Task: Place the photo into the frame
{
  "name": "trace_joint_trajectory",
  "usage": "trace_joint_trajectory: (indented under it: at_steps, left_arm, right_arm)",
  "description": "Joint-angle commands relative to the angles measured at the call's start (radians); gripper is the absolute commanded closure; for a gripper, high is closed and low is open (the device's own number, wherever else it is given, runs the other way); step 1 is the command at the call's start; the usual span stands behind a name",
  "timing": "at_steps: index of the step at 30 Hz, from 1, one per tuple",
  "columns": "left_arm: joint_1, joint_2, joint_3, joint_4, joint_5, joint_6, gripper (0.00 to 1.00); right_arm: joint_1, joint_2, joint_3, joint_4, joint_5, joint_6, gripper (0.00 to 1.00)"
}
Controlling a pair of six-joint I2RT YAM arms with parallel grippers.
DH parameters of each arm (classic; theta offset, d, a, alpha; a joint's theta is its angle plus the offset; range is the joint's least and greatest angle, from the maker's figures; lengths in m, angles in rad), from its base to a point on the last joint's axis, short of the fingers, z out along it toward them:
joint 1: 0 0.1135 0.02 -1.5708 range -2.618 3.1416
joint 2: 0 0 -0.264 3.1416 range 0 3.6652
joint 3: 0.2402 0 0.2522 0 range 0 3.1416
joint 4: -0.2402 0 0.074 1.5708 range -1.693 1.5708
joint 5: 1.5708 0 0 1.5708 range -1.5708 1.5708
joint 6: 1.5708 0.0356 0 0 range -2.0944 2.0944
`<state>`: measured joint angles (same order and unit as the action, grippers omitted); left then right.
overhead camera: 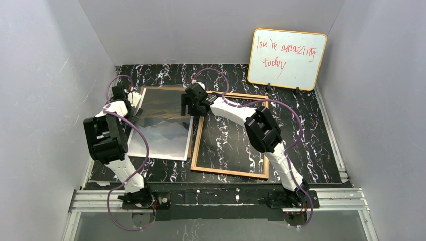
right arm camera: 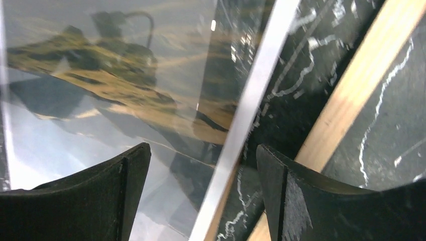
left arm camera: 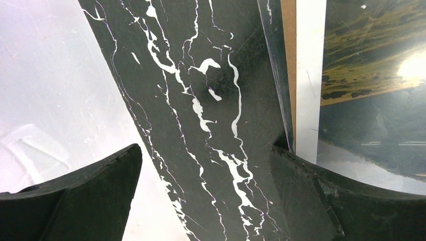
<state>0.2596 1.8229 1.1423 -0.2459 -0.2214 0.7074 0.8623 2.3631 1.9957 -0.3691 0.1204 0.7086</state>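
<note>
Left gripper (overhead camera: 133, 106): jaws wide apart, nothing between them. In the left wrist view only the black marble table (left arm camera: 201, 100) lies in the gap between the fingers (left arm camera: 100, 193). The photo (left arm camera: 371, 75) lies just outside the jaw, beyond one finger. Its white border runs right up to that fingertip, but I cannot tell whether they touch. A thin brown strip (left arm camera: 288, 50) runs along the outer side of the border.

Right gripper (overhead camera: 188, 106): jaws also apart, holding nothing. It hangs over the opposite long edge of the photo. In the right wrist view that white edge passes slantwise through the gap. One finger (right arm camera: 100, 196) stands over the glossy landscape print, and the other finger is over the frame's wooden rail and the marble beside it. Contact with the print cannot be judged.

Photo: flat on the table, picture side up, with one gripper at each long side.

Frame (overhead camera: 228, 172): flat on the table with its near rail under the right gripper's outer finger, tan wood side up. Its nearest rail (right arm camera: 361, 75) runs beside the photo's edge with a band of marble between, not touching. Marble shows inside its rails.

Whiteboard (overhead camera: 286, 59) with red writing: propped at the back wall, well apart from both grippers.
</note>
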Motion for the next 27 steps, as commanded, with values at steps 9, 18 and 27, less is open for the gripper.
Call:
trace_joint_trajectory:
  at_steps: [9,18,27]
  left_arm:
    - [-0.006,0.090,-0.085,-0.132,0.083,-0.006,0.03]
    - [-0.012,0.087,-0.097,-0.133,0.082,-0.007,0.04]
    - [-0.023,0.082,-0.109,-0.129,0.087,-0.006,0.02]
  right_arm:
    - [0.001,-0.101,-0.096,-0.170,-0.249,0.001,0.13]
    - [0.000,-0.086,-0.100,-0.238,-0.429,0.032,0.17]
    - [0.001,-0.124,-0.162,-0.150,-0.547,0.085,0.21]
